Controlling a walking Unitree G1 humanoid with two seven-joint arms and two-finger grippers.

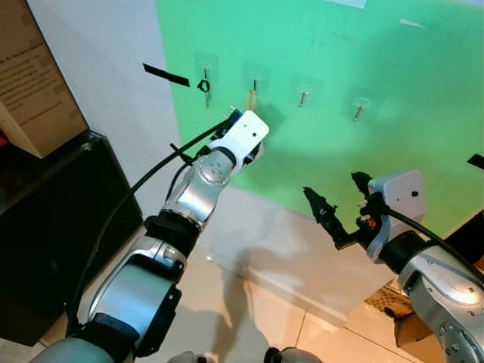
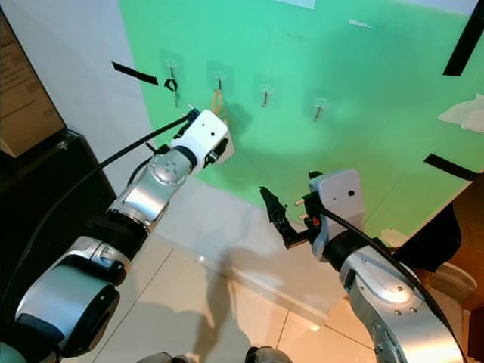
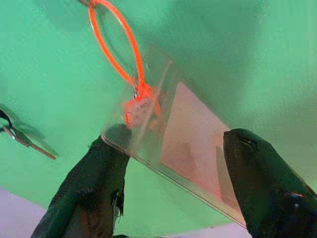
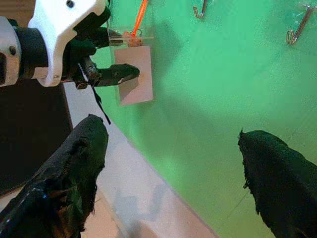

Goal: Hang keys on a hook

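Left claw (image 3: 173, 163) spread beside clear tag (image 3: 183, 148), orange loop (image 3: 116, 42) hooked.

Four hooks (image 1: 302, 96) in a row on the wall panel (image 1: 363, 45); card holder (image 4: 132, 74) hanging from the second hook, left gripper (image 4: 116, 54) at it; right gripper (image 1: 333, 215) lower right; cabinet (image 1: 45, 227) far left.

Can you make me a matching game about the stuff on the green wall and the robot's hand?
Things:
1. orange loop
2. black key bunch
3. right gripper
4. clear tag

Where or how:
A. open, holding nothing
B. on the leftmost hook
C. dangling from the orange loop
D. on the second hook from the left

Pairs: 1-D, 2-B, 3-A, 4-C
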